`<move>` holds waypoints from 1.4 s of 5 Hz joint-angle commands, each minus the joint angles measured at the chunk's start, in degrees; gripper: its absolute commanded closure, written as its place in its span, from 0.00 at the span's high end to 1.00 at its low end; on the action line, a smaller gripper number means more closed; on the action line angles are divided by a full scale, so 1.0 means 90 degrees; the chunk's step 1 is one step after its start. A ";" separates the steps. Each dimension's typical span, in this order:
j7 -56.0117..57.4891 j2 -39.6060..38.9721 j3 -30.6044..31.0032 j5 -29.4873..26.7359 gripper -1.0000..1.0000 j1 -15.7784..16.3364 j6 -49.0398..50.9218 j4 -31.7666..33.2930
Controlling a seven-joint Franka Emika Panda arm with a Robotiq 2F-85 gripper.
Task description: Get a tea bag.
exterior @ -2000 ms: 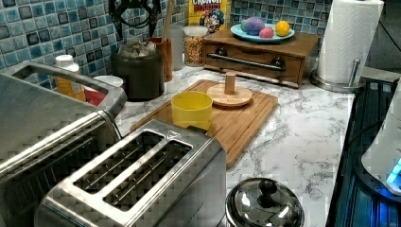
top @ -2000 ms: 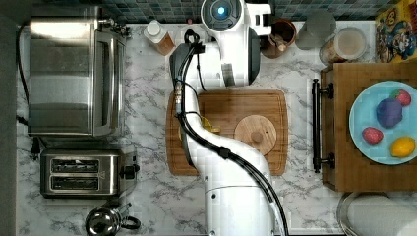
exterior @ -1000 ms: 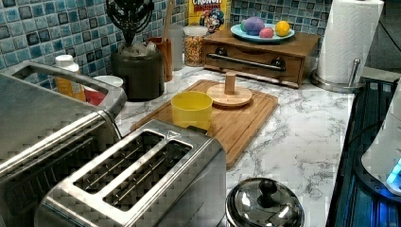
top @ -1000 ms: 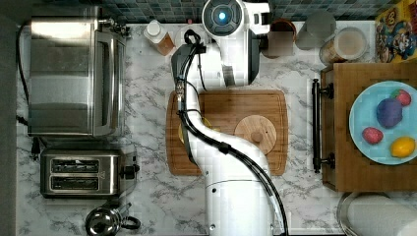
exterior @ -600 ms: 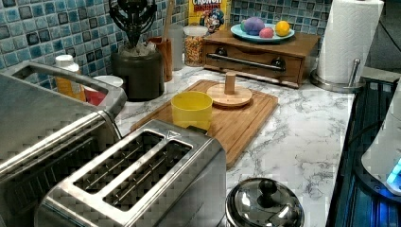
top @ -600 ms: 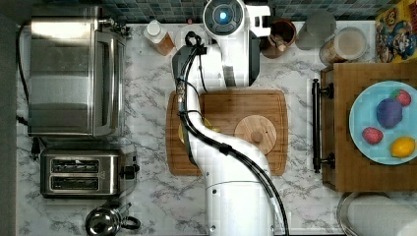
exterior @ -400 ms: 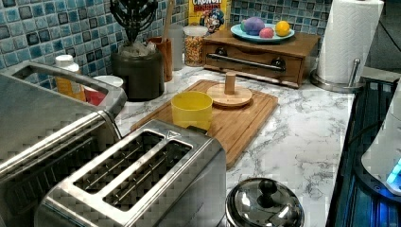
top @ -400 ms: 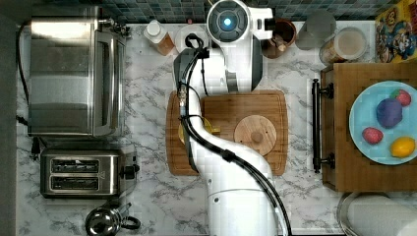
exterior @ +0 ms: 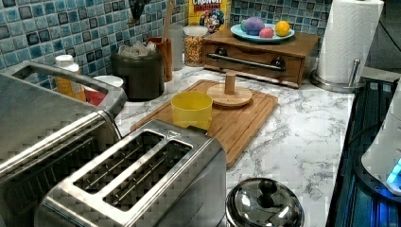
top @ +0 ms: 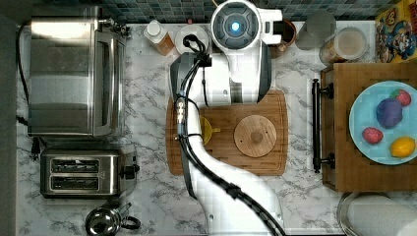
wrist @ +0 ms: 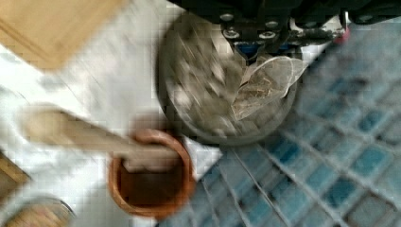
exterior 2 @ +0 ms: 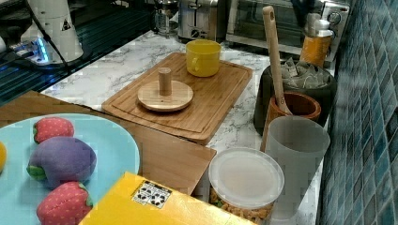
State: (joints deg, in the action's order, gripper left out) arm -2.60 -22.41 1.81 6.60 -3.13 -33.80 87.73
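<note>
As seen from the wrist: gripper [wrist: 267, 53] clenched on tea bag [wrist: 265, 86], sachet dangling directly beneath, clear above dark canister [wrist: 189, 113] of remaining bags; beyond, brown cup [wrist: 150, 182] toward roughly seven o'clock.

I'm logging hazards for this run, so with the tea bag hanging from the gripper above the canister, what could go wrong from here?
The tea bag hangs from one corner at the gripper, so it could slip back into the dark canister. Moving sideways, it might snag the wooden spoon standing in the brown cup alongside.
</note>
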 commanded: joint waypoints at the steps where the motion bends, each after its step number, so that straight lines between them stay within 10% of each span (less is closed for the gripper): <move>1: 0.0892 0.1011 0.0023 -0.0618 0.00 0.0138 0.0977 0.0784; 7: 0.1861 0.2438 0.0222 -0.0810 0.00 0.0150 0.1296 0.1969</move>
State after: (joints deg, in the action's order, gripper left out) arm 9.15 -3.86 2.60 1.41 -2.78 -21.91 104.69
